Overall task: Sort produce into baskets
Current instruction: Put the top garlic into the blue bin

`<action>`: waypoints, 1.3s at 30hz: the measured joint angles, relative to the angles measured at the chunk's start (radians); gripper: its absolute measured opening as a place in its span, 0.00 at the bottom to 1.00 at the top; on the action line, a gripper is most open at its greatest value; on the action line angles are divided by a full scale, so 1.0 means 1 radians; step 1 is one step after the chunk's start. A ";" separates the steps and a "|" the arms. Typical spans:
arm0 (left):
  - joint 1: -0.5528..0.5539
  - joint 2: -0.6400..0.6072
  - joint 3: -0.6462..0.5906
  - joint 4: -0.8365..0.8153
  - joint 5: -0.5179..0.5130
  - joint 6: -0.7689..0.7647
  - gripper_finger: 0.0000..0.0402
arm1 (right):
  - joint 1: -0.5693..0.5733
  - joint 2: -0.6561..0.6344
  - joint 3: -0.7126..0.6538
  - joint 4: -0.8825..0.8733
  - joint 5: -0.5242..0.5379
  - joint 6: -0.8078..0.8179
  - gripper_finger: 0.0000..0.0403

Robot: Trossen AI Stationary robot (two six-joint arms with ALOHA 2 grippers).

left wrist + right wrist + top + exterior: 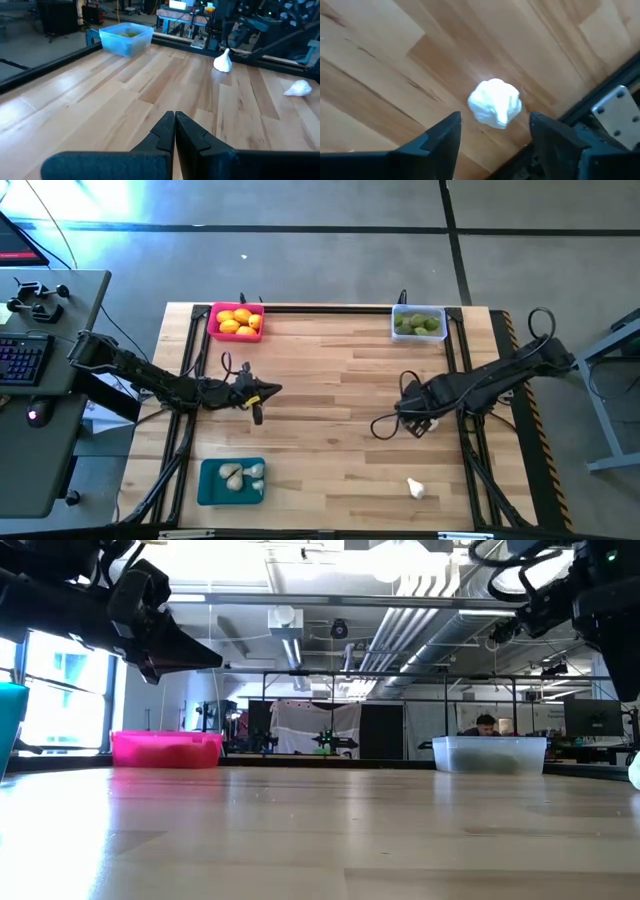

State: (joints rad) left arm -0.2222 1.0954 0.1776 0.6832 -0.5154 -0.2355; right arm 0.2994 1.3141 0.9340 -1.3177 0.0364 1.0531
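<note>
A white garlic bulb [495, 103] is framed between the spread fingers of the right gripper [492, 135], ungrasped, while the left gripper [174, 131] is held closed and empty.

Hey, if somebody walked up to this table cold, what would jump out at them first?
Probably the three small plastic baskets on the bare wooden table: a bright pink one of yellow-orange fruit at the far left, a clear one of green fruit at the far right, a teal one of white bulbs near left. Then the right hand, open just above a white knobbly garlic bulb, with another bulb loose near the front edge.
</note>
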 joint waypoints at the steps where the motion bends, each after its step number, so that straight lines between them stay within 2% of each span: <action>1: 0.000 0.000 0.000 -0.006 0.006 -0.005 0.00 | -0.005 0.004 0.000 -0.010 0.000 -0.006 0.56; 20: -0.001 0.000 0.000 -0.035 0.035 -0.015 0.00 | -0.014 0.127 0.000 -0.027 -0.067 -0.093 0.49; 25: -0.001 0.000 0.000 -0.036 0.035 -0.015 0.00 | -0.014 0.127 -0.013 -0.022 -0.067 -0.090 0.38; 29: -0.001 0.000 0.000 -0.037 0.035 -0.013 0.00 | -0.014 0.127 -0.093 0.033 -0.117 -0.094 0.29; 33: -0.001 0.000 0.000 -0.040 0.035 -0.015 0.00 | -0.011 0.127 -0.135 0.072 -0.116 -0.086 0.22; 39: -0.001 0.000 0.000 -0.038 0.035 -0.015 0.00 | -0.011 0.126 -0.108 0.070 -0.088 -0.117 0.02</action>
State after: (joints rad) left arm -0.2230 1.0954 0.1780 0.6453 -0.4808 -0.2503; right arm 0.2886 1.4399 0.8259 -1.2480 -0.0519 0.9359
